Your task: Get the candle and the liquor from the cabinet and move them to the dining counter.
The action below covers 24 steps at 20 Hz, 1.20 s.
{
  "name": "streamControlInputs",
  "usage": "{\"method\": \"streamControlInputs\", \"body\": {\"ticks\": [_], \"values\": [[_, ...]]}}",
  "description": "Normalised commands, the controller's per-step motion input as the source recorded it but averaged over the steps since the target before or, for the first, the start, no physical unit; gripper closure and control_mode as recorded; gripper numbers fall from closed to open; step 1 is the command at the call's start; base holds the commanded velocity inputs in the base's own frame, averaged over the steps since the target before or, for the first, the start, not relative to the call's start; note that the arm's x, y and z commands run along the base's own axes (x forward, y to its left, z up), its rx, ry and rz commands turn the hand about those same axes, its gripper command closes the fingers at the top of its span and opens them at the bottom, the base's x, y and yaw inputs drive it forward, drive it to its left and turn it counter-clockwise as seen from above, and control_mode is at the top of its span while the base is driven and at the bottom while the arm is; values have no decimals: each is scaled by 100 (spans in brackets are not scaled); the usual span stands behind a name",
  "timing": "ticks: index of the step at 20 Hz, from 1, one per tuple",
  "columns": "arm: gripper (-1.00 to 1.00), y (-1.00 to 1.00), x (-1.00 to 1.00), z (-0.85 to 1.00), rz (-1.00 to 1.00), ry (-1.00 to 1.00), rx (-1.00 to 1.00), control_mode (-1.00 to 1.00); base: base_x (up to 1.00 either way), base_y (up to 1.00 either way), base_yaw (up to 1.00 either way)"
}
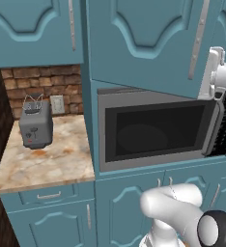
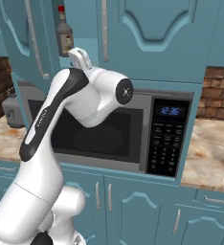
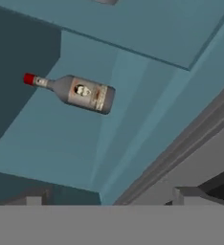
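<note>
Now | gripper (image 3: 109, 195) wide open, nothing held | liquor (image 2: 64, 37) stands inside the open cabinet (image 2: 147, 33), above the microwave (image 2: 133, 131), well apart from the fingers | risk: reaching in crooked could topple the bottle or clip the door.

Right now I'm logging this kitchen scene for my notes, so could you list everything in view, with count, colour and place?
Dark grey glass liquor bottle with red cap: one, upright inside the open cabinet.
Teal-blue upper wall cabinet with arched doors: one, above the microwave.
Silver built-in microwave: one, dark door, under the cabinet.
Grey toaster: one, on the small marble counter.
White wall outlet: one, on the brick wall.
Claw: one, dark tips, open, short of the bottle.
</note>
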Motion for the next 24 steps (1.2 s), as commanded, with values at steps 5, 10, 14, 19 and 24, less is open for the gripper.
{"method": "streamControlInputs", "body": {"ticks": [5, 10, 14, 19, 24], "values": [[-100, 36, -65, 0, 10, 4, 0, -100, 0, 0, 0], [-100, 42, -83, 0, 14, 1, 0, -100, 0, 0, 0], [-100, 57, -79, 2, 16, 1, 0, -100, 0, 0, 0], [-100, 76, -74, 10, 15, 3, -1, -100, 0, 0, 0], [-100, 94, -64, 15, 15, 5, -3, -100, 0, 0, 0]]}}
